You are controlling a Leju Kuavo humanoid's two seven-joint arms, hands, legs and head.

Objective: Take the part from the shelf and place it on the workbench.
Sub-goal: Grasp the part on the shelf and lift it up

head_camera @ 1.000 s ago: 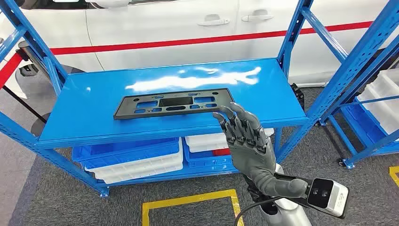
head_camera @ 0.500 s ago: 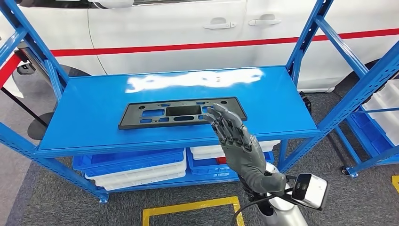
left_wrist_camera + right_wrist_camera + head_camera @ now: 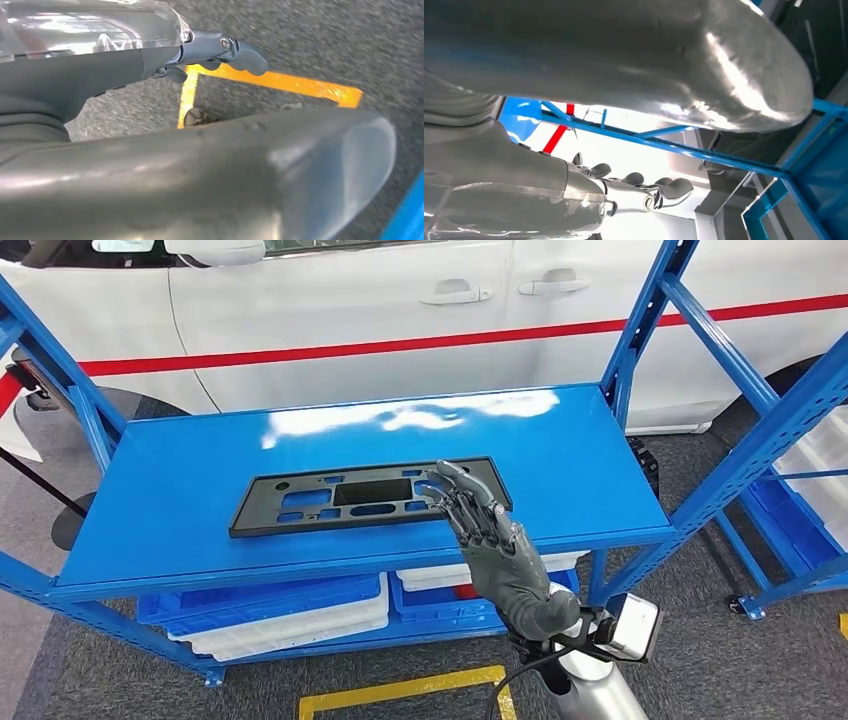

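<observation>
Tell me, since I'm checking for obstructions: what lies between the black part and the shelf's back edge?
Nothing: in the head view, the stretch from the black part to the back edge of the blue shelf is bare blue surface with light glare.

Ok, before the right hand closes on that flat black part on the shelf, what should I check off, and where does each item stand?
1. Flat black slotted plastic panel lies flat on the blue metal shelf: ok.
2. Right hand holds nothing, its fingers apart: ok.
3. Fingertips over the panel's right end: ok.
4. Fingertips touching the panel: cannot tell.
5. Left hand empty, hanging over the grey floor: ok.
6. Workbench for placing in sight: not ok.
</observation>
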